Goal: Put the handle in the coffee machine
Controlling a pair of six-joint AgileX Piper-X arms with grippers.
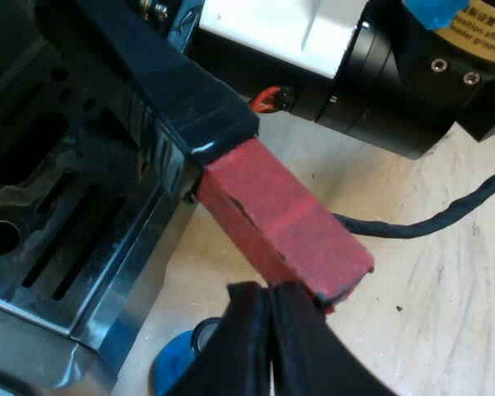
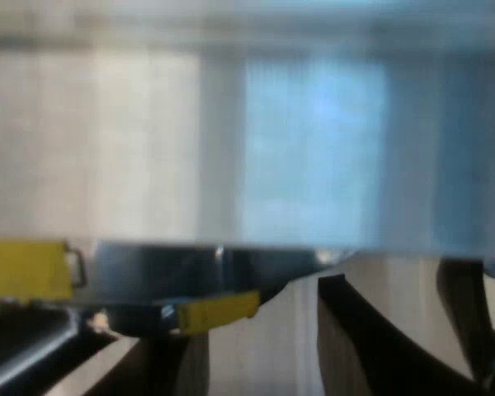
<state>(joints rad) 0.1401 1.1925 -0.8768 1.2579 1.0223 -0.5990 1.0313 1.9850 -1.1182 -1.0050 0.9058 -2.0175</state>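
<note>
**Handle at machine front, left claw closed at its red tip**

- Handle (image 1: 190, 107): dark shaft runs out from the espresso machine (image 1: 66, 247) above the slotted metal drip tray. It crosses the tray's edge and sticks out over the wooden table (image 1: 429, 313).
- Red end (image 1: 285, 227): square in section and scuffed, with a chipped corner at the tip. It hangs clear of the table.
- The metal end of the handle is hidden, so I can't tell whether it is locked in or only resting there.
- Left claw (image 1: 271, 309): narrow, with both black fingers (image 1: 305, 346) pressed together and only a thin seam between them. The tips sit right at the lower edge of the red end, near its tip, and look to be touching it. The fingers are not wrapped around it.
- Blue tamper (image 1: 175, 370): on the table just beside the drip tray's corner, partly hidden behind the left claw.
- Black cylindrical robot part (image 1: 379, 74) with a yellow label: on the table's far side, close beside the red end.
- Right claw: can't tell its state. Its view is blurred.
- The right wrist view shows a pale panel (image 2: 231, 140) above a dark metal edge (image 2: 198, 264). Two yellow tags (image 2: 219, 312) sit on that edge.
</note>
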